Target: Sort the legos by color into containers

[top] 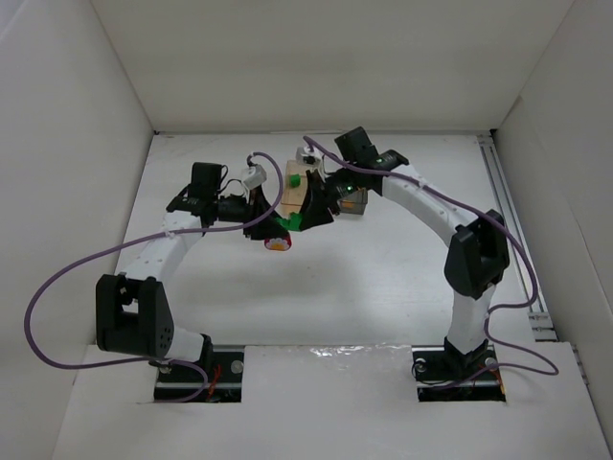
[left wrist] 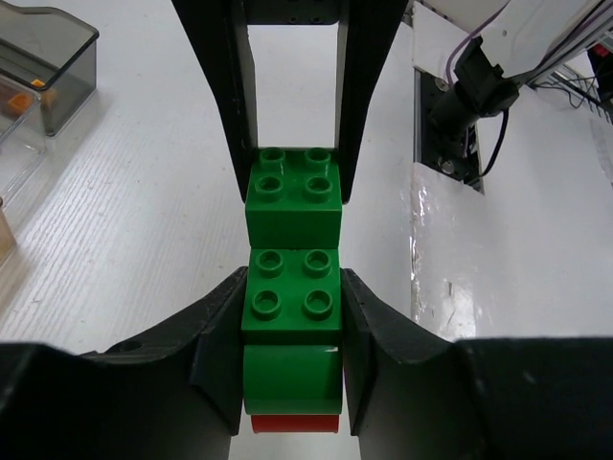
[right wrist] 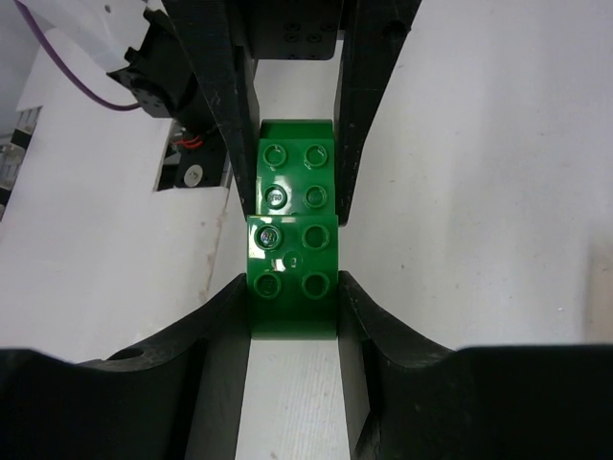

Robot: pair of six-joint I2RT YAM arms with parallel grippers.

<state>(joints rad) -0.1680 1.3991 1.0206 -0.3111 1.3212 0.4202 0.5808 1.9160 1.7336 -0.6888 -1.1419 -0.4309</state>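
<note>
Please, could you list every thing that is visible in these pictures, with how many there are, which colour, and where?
green legos: two joined studded bricks, green, between the fingers of both grippers
red lego: one, red, just under the green legos
small green lego: one, green, at the amber container
orange lego: at least one, orange, inside the dark grey container
amber container: one, amber, left of the row
clear container: one, clear, middle
dark grey container: one, grey, right
table: one, white
cables: purple, along both arms
left gripper: black, shut on the green legos
right gripper: black, shut on their other end
</note>
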